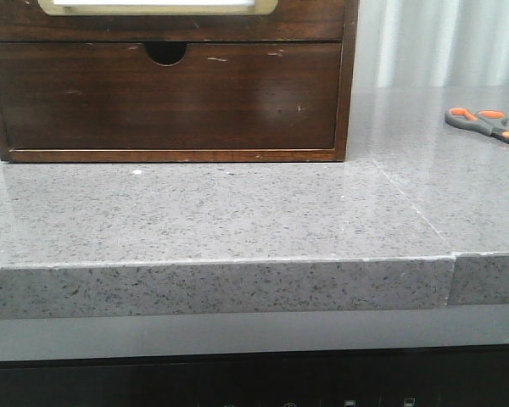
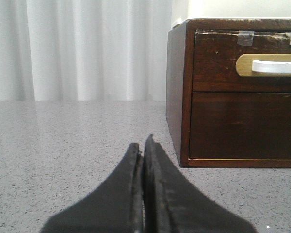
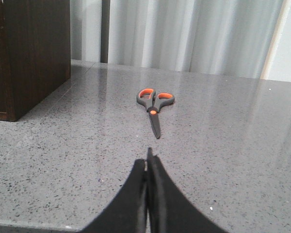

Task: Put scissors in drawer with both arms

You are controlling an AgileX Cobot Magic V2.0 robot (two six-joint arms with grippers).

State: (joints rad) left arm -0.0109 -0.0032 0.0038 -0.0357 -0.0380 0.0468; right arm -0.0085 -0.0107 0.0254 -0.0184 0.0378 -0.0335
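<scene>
1. The scissors (image 1: pixel 485 125) lie flat on the grey speckled desk (image 1: pixel 237 212), near its right edge in the front view and well apart from the wooden cabinet (image 1: pixel 170 85).
2. In the right wrist view the scissors (image 3: pixel 154 107) are closed, with the orange-lined loops away from the camera and the dark blades pointing toward the right gripper (image 3: pixel 148 167).
3. The right gripper's jaws are clenched together with nothing between them; they hover well back from the scissors.
4. The drawer (image 2: pixel 247 60) with the white inset panel and pale gold rim sits shut at the top of the cabinet, above the plain lower drawer (image 1: pixel 165 97) with a half-round notch.
5. The left gripper (image 2: pixel 143 148) has its jaws pressed together and empty, low over the desk well in front of the cabinet and to its left.
6. Pale curtains (image 3: pixel 194 34) hang behind the desk.
</scene>
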